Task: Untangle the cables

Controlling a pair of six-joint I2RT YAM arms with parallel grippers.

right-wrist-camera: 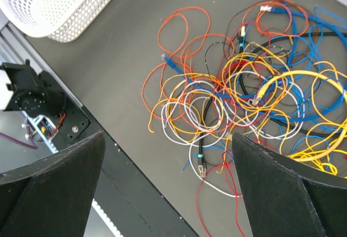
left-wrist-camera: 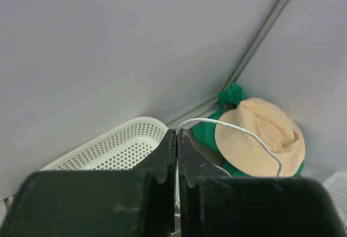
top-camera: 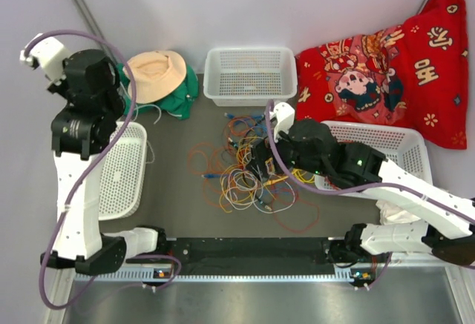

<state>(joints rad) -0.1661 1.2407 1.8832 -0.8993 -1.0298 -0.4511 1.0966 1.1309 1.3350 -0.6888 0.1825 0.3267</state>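
Note:
The cables (top-camera: 245,168) lie in a loose tangle of yellow, orange, blue, red, white and black cords in the middle of the dark table. In the right wrist view the tangle (right-wrist-camera: 244,96) spreads below and ahead of my right gripper (right-wrist-camera: 168,135), which hovers over its near edge. That gripper is wide open with nothing between its fingers. My left gripper (left-wrist-camera: 177,134) is raised at the far left, away from the tangle. Its jaws are pressed shut on a thin white cable (left-wrist-camera: 238,131) that arcs out from the tips across the hat.
A tan hat (top-camera: 156,75) sits on green cloth (top-camera: 182,100) at the back left. White perforated baskets stand at the back centre (top-camera: 250,79), at the left (top-camera: 122,172) and at the right (top-camera: 386,142). A red printed cushion (top-camera: 393,64) fills the back right. A black rail (top-camera: 252,253) runs along the near edge.

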